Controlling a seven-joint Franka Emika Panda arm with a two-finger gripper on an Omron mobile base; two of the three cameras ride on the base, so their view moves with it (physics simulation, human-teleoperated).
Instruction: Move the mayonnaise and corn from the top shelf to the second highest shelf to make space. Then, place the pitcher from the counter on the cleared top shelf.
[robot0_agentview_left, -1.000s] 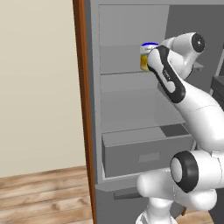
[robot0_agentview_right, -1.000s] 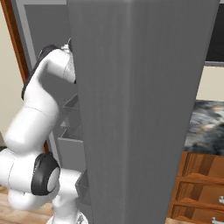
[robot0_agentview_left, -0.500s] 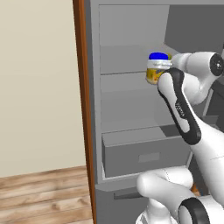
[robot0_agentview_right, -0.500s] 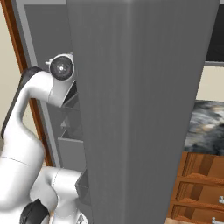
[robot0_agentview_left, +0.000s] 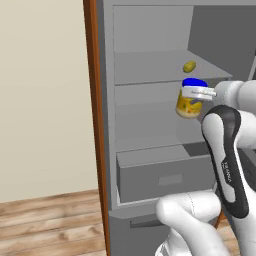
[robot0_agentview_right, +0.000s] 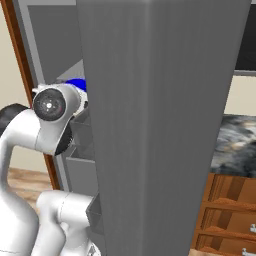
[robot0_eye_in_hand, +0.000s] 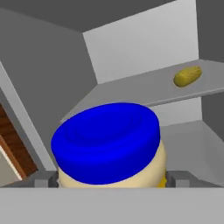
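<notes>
My gripper (robot0_agentview_left: 196, 93) is shut on the mayonnaise (robot0_agentview_left: 189, 101), a blue-lidded jar with a yellow label, gripping it just under the lid. The jar hangs in the air below the front edge of the top shelf (robot0_agentview_left: 150, 67) and above the second highest shelf (robot0_agentview_left: 150, 135). In the hand view the blue lid (robot0_eye_in_hand: 105, 140) sits between the fingertips (robot0_eye_in_hand: 46, 179). The corn (robot0_agentview_left: 189, 66) lies on the top shelf toward the right, also seen as the corn (robot0_eye_in_hand: 188, 75) in the hand view. The pitcher is out of view.
The open fridge door (robot0_agentview_right: 160, 125) stands as a wide grey panel to the right of the arm. The brown wooden frame (robot0_agentview_left: 95, 125) borders the fridge on the left. A grey drawer front (robot0_agentview_left: 160, 175) sits under the second shelf. The counter (robot0_agentview_right: 235, 145) lies far right.
The arm has carried the mayonnaise down and outward, from the height of the top shelf to below its front edge. The corn has stayed where it was.
</notes>
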